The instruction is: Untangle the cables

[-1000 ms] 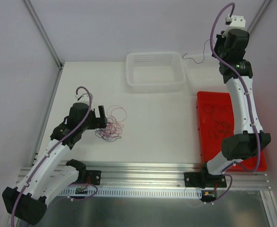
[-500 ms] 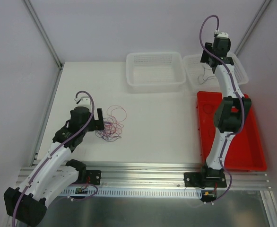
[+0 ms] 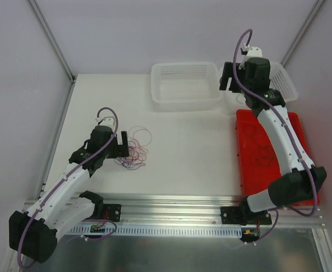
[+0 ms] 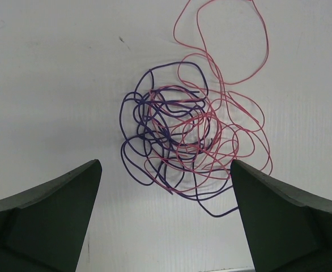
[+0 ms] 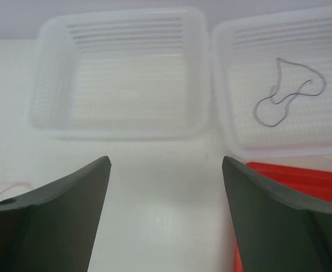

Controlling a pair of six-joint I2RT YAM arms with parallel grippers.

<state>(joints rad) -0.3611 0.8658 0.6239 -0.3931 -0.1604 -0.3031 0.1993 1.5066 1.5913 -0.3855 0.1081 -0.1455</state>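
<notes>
A tangle of thin red and purple cables [image 3: 135, 151] lies on the white table; in the left wrist view the cables [image 4: 188, 136] are just ahead of the fingertips. My left gripper [image 3: 122, 144] [image 4: 165, 165] hangs at the tangle's left edge, open and empty. One black cable [image 5: 285, 96] lies curled in the right white basket [image 5: 324, 127]. Red cable loops [image 3: 265, 153] rest in the red tray [image 3: 251, 175]. My right gripper [image 3: 227, 77] [image 5: 166, 160] is open and empty, hovering between the two baskets and facing the table.
The left white basket [image 3: 156, 85] [image 5: 120, 73] holds nothing. My right arm hides most of the right basket [image 3: 288, 85] in the top view. The red tray's corner [image 5: 302, 175] shows by the right finger. An aluminium rail [image 3: 171, 201] runs along the near edge.
My right gripper opened and let the black cable drop into the right basket, then swung left and lower. My left gripper edged a little closer to the tangle.
</notes>
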